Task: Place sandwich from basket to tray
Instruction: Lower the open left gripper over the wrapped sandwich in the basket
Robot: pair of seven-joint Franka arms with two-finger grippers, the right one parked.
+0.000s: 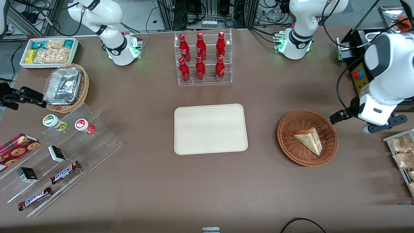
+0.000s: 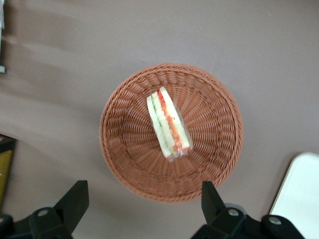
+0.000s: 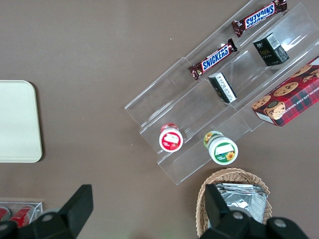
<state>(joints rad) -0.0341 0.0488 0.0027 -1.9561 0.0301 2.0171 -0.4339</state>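
Note:
The sandwich [image 1: 309,139], a pale triangular wedge with red and green filling, lies inside the reddish-brown woven basket [image 1: 291,152]. From the left wrist view the sandwich [image 2: 168,123] rests near the middle of the basket [image 2: 119,159]. My left gripper [image 1: 368,123] hovers above the table beside the basket, toward the working arm's end. The gripper [image 2: 143,201] is open and holds nothing. Its black fingers [image 2: 75,201] stand wide apart, short of the basket's rim. The cream tray [image 1: 210,129] lies bare at the table's middle, and a corner of the tray [image 2: 304,194] shows beside the basket.
A clear rack of red bottles [image 1: 203,58] stands farther from the front camera than the tray. A wire rack of snack packets [image 1: 402,152] and a black control box [image 1: 359,76] sit near my gripper. An acrylic stand with candy bars [image 1: 61,155], a foil basket [image 1: 66,87] and a white bin [image 1: 48,51] lie toward the parked arm's end.

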